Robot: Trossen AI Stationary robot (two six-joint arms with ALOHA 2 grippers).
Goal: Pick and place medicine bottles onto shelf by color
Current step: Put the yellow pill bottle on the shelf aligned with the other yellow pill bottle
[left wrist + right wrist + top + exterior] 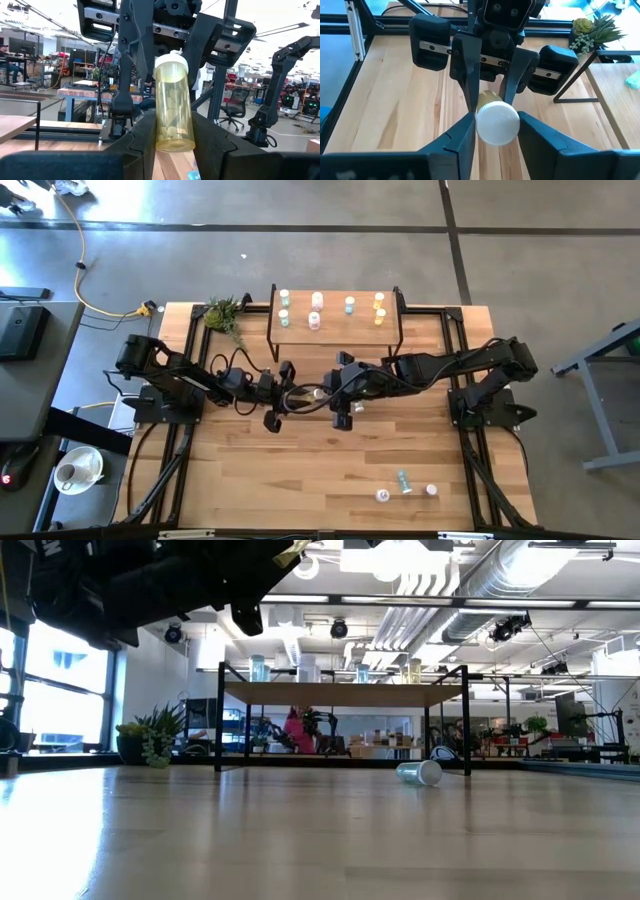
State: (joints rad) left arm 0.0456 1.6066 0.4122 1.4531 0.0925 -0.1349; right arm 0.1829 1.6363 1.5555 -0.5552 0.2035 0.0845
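The left gripper (175,145) and right gripper (496,131) both clench the yellow bottle (173,102) between them, base left, cap right; release one.

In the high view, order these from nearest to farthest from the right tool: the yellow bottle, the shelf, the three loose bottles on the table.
1. Yellow bottle: between both tools, at the right tool.
2. Shelf: behind, at the table's far edge.
3. Three loose bottles: near edge, right side.
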